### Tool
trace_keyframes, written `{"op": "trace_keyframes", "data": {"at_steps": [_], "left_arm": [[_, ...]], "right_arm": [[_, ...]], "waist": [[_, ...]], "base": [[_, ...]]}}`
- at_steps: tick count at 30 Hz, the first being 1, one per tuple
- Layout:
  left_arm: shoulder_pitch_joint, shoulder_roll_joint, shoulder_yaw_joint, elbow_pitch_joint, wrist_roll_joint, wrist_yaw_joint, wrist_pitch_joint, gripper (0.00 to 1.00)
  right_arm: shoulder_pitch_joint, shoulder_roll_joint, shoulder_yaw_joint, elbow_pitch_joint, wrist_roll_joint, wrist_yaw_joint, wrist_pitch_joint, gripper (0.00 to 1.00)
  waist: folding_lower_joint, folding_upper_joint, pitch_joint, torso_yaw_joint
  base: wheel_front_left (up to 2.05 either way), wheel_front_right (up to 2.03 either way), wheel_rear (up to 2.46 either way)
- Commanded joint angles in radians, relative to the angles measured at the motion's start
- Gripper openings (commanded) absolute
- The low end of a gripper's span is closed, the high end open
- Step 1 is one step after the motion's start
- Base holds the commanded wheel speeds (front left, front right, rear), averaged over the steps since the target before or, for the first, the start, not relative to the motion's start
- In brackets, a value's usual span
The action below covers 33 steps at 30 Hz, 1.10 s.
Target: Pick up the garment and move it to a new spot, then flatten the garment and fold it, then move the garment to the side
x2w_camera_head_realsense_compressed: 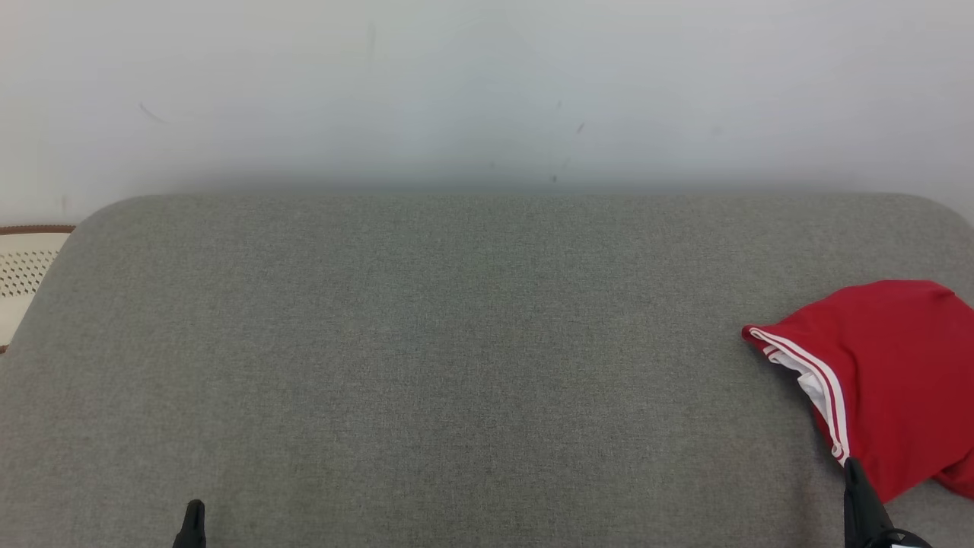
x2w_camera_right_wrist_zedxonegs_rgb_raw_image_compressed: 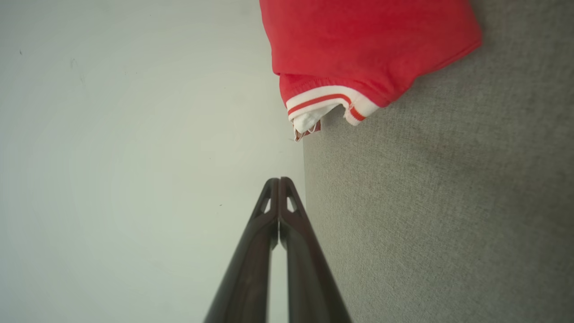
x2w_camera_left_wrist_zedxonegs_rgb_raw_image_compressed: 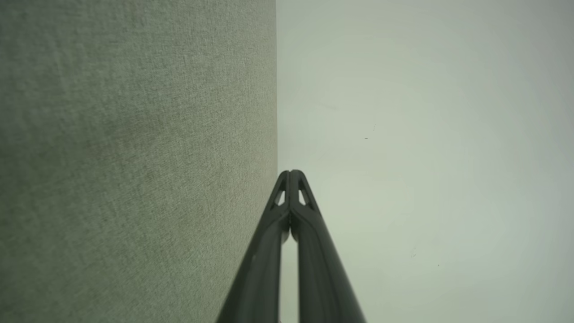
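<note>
A grey fabric-covered bench (x2w_camera_head_realsense_compressed: 456, 365) spans most of the head view, with a pale wall (x2w_camera_head_realsense_compressed: 487, 91) across the top of the frame. The red garment (x2w_camera_head_realsense_compressed: 890, 365) lies bunched at the right edge of that view, in the lower right. Its white-striped hem faces the middle of the bench and a bit of white lining shows inside it. The right gripper (x2w_camera_head_realsense_compressed: 856, 487) rises from the bottom right corner, and its dark tip is just beside the lower end of the striped hem. In the right wrist view the garment (x2w_camera_right_wrist_zedxonegs_rgb_raw_image_compressed: 358, 45) sits at the top of the frame, apart from the right gripper (x2w_camera_right_wrist_zedxonegs_rgb_raw_image_compressed: 279, 180), whose two fingers (x2w_camera_right_wrist_zedxonegs_rgb_raw_image_compressed: 300, 233) are pressed together tip to tip with nothing between them. The left gripper (x2w_camera_head_realsense_compressed: 194, 521) pokes up at the bottom left of the head view, well apart from the garment. In the left wrist view the left gripper (x2w_camera_left_wrist_zedxonegs_rgb_raw_image_compressed: 291, 175) is likewise closed on nothing, with the bench to its left. A cream perforated object (x2w_camera_head_realsense_compressed: 23, 266) with a brown rim shows at the left edge of the head view.
</note>
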Motion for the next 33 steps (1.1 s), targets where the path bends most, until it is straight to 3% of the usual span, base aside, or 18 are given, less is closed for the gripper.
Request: {"op": "trace_keyframes", "data": {"at_steps": [1, 33], "left_arm": [[0.011, 0.003, 0.003, -0.001, -0.003, -0.002, 0.003, 0.0], [0.011, 0.003, 0.003, -0.001, -0.003, -0.002, 0.003, 0.0]], "right_arm": [[0.005, 0.002, -0.002, -0.002, 0.004, 0.0, 0.004, 0.0], [0.005, 0.002, -0.002, -0.002, 0.005, 0.0, 0.003, 0.0]], "waist": [[0.0, 0.0, 0.0, 0.0], [0.0, 0.0, 0.0, 0.0]], "base": [[0.0, 0.0, 0.0], [0.0, 0.0, 0.0]]}}
